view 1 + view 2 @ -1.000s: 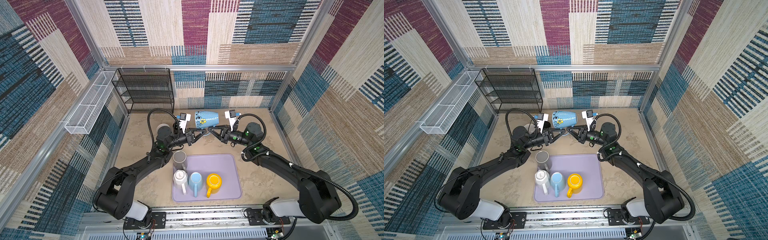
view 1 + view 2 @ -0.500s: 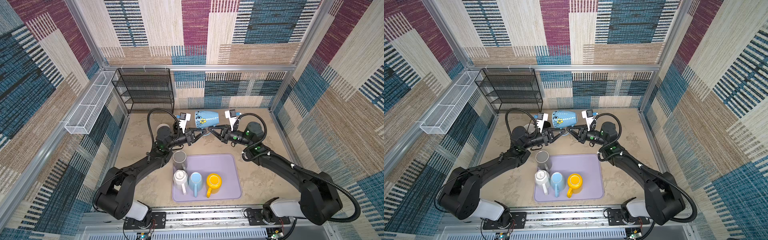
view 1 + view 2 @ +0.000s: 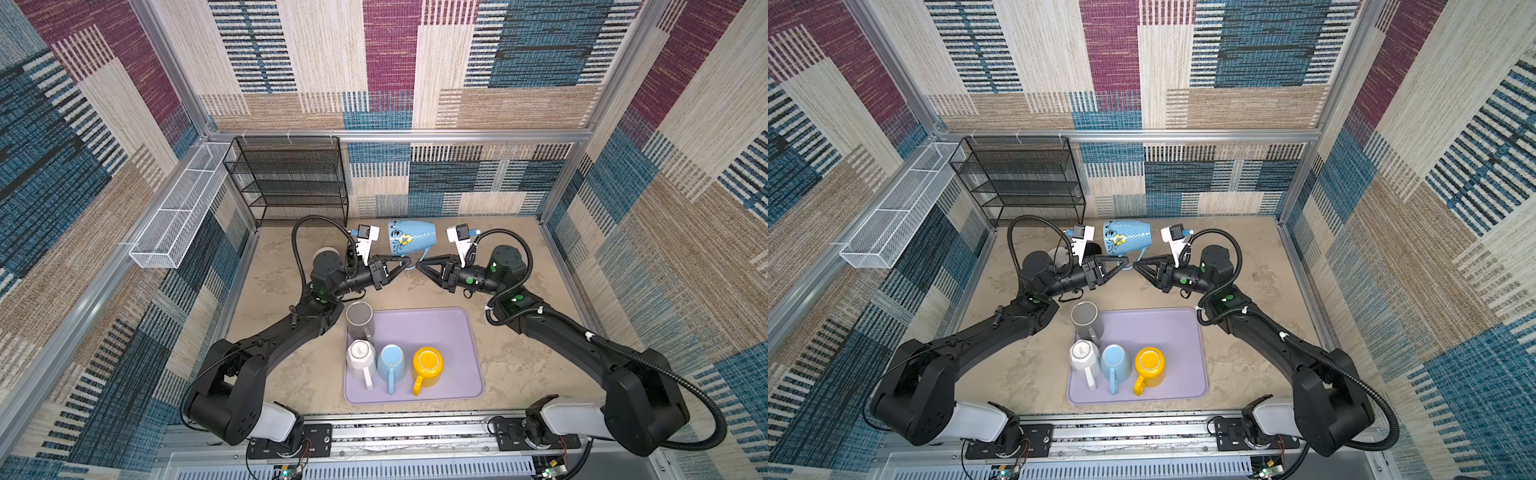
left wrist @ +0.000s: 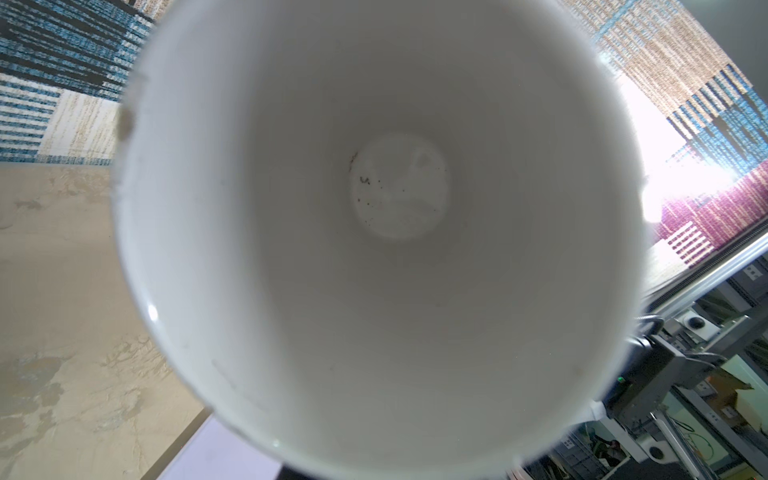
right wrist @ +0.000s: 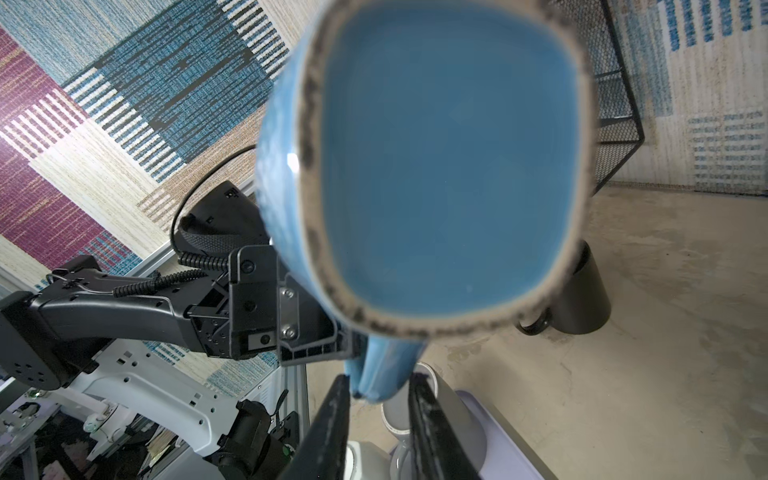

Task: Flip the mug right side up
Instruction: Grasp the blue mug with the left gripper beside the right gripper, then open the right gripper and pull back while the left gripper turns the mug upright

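The mug (image 3: 411, 243) (image 3: 1127, 239) is light blue with a yellow flower and hangs on its side above the back of the table, handle toward the front. My left gripper (image 3: 405, 262) (image 3: 1125, 260) is shut on the handle. The left wrist view is filled by the mug's white inside (image 4: 395, 249), which hides the jaws. In the right wrist view the mug's blue base (image 5: 449, 166) faces the camera. My right gripper (image 5: 380, 380) (image 3: 419, 264) is open a little, its fingers on either side of the handle's end (image 5: 386, 370).
A lilac tray (image 3: 457, 332) at the front holds a grey mug (image 3: 359, 320), a white mug (image 3: 360, 357), a pale blue mug (image 3: 391, 361) and a yellow mug (image 3: 428, 365). A black wire rack (image 3: 291, 183) and a white mesh basket (image 3: 178, 212) stand back left. A black cylinder (image 5: 582, 295) stands near the rack.
My right gripper's jaws have parted slightly around the handle. The mug and the left gripper have stayed where they were.
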